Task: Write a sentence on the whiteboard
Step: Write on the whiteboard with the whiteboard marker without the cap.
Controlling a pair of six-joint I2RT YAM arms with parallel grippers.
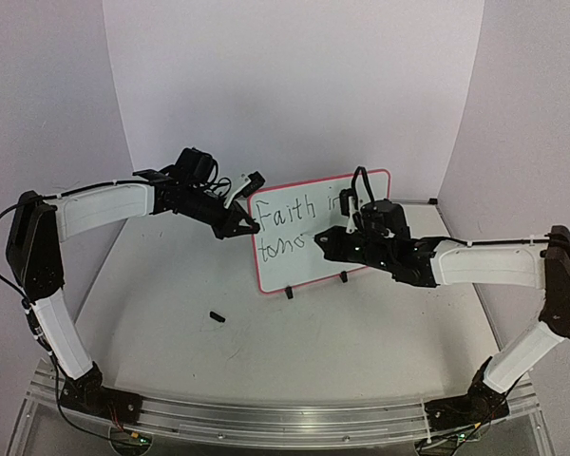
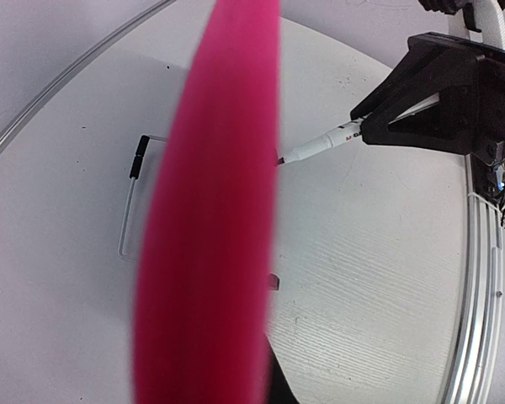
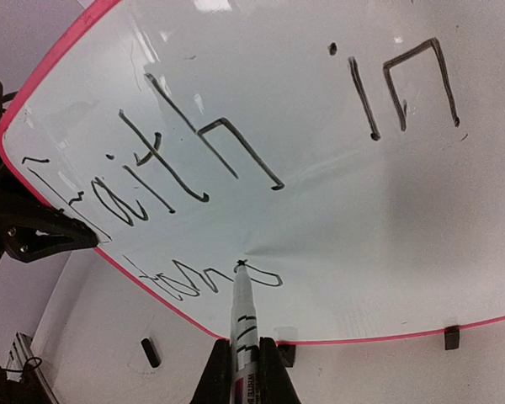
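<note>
The whiteboard (image 1: 309, 271) stands tilted on two black feet near the far edge of the surface, about midway across. The left hand (image 1: 250, 226) is clamped shut on its left frame edge, bracing it. The right hand (image 3: 244, 374) is closed around a white marker (image 3: 241, 307), whose tip touches the board after "tomo". The sentence (image 3: 194, 160) so far has "Faith in" above. Clean letters likely need light, even pressure and short strokes. The glossy face looks slick, and the pink frame is thin and rounded.
</note>
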